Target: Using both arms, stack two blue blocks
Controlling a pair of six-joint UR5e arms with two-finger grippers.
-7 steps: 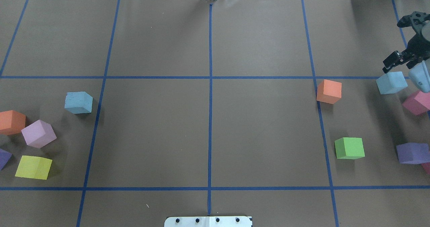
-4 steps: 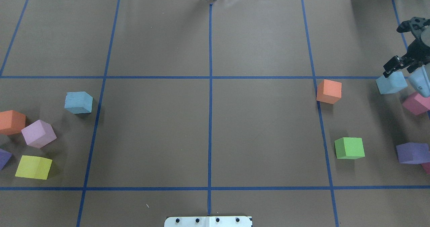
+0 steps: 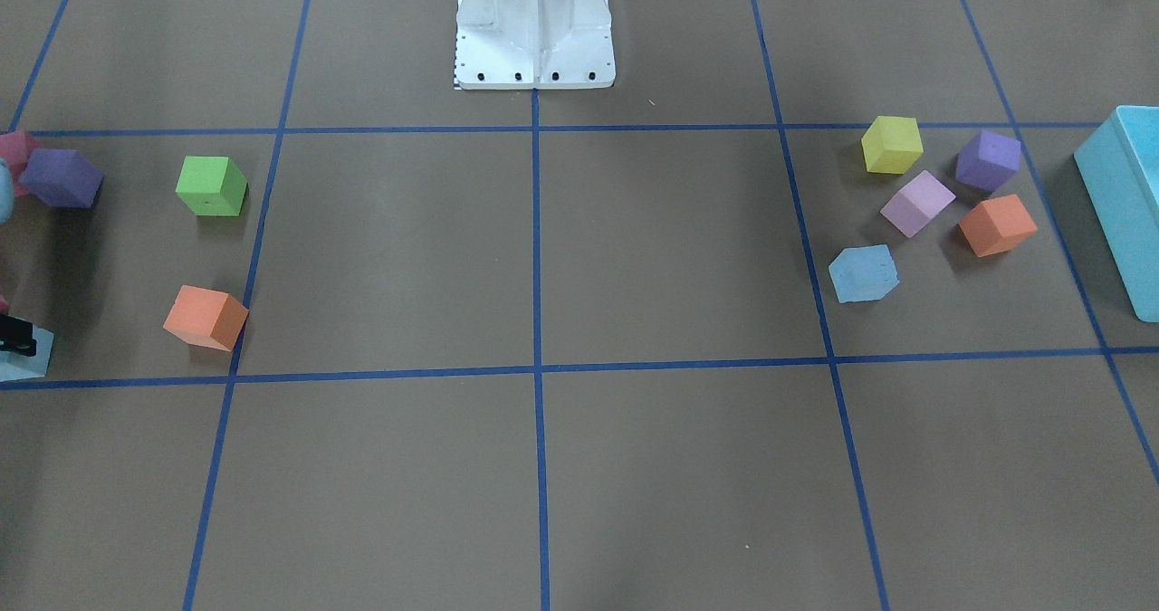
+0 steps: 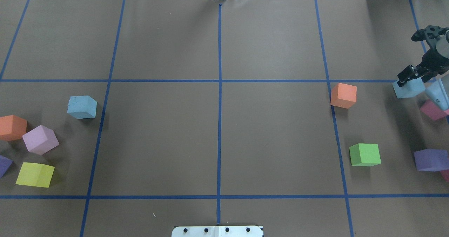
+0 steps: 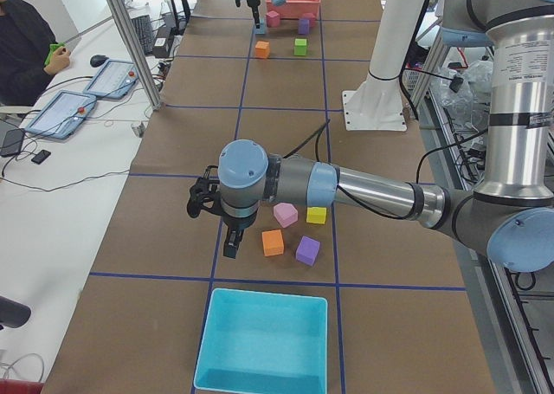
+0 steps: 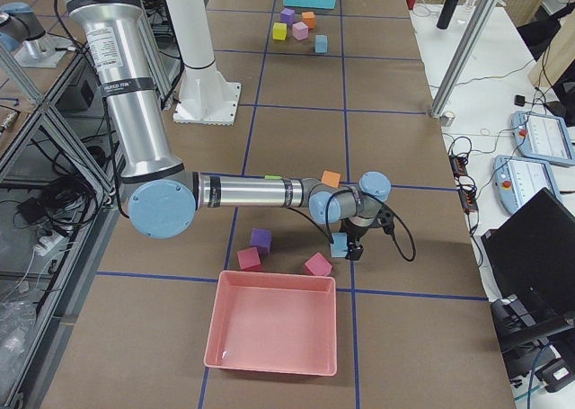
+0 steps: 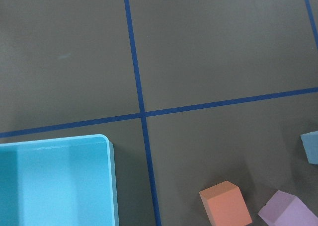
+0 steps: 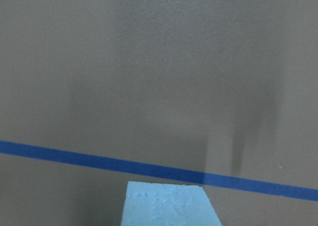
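Reaching down over one blue block (image 4: pixel 408 89) by the tabletop's (image 4: pixel 273 138) right edge, right tool (image 4: pixel 411 76), grip open, other blue block (image 4: pixel 82 107) far left, left tool (image 5: pixel 227 242) raised nearby, grip likewise open

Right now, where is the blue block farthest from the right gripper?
Overhead view, left side: the blue block sits just left of a blue tape line, nearest the lilac cube.
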